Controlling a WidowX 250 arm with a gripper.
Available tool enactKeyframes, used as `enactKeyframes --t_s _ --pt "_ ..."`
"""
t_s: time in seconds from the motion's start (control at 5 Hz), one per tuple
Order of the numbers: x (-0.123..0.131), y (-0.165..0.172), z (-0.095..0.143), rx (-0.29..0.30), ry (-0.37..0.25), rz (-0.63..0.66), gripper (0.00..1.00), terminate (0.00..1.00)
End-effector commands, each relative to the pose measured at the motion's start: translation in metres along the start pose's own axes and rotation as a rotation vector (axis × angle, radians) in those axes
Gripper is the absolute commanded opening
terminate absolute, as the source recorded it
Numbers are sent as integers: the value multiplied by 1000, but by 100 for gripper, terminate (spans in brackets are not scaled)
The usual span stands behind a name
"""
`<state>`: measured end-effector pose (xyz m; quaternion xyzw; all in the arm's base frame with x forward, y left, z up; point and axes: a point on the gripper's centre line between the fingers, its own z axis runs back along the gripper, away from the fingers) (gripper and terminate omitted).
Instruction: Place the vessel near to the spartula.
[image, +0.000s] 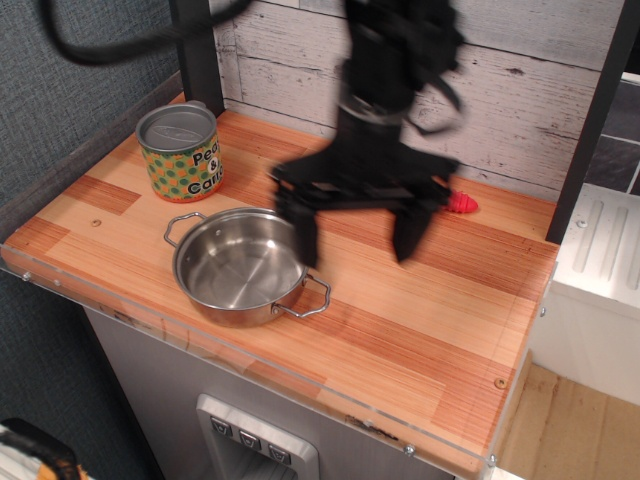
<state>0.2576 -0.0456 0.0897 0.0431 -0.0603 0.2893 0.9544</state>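
Observation:
The vessel (240, 267), a shallow shiny steel pot with two wire loop handles, sits near the counter's front left edge. My gripper (355, 238) hangs open and empty above the middle of the counter, just right of the pot; its left finger is close over the pot's right rim. The black arm and gripper hide most of the spartula; only the red tip of its handle (461, 204) shows at the back right.
A green-and-orange dotted tin can (180, 152) stands at the back left, behind the pot. A grey plank wall (520, 90) closes the back. The wooden counter (430, 330) ends in a clear front edge strip.

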Motion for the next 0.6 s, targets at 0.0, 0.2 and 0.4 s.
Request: enactKeyframes --t_s 0.0,0.2,0.4 --pt "-39 -21 3 -62 -74 -152 100 0" --pt "-39 -21 3 -62 -74 -152 100 0" --pt "-39 -21 3 -62 -74 -152 100 100"
